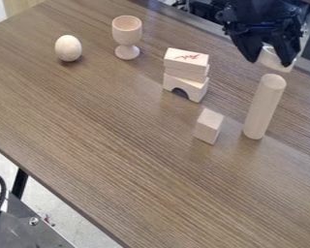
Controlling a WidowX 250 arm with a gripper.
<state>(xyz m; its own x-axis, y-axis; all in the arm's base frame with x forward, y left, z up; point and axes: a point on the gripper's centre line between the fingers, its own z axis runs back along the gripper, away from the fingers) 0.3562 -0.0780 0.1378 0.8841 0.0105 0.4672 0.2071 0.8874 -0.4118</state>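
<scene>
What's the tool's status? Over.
Tool gripping pale wooden piece. Upright cylinder just below it in view. Small block beside cylinder.

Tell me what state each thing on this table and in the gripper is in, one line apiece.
Gripper: closed on a pale piece
Pale piece: held off the table, near the cylinder's top
Cylinder: standing upright
Small block: standing on end
Arched block: under stacked blocks
Top block: lying flat, marked in red
Goblet: upright
Ball: resting on the table
</scene>
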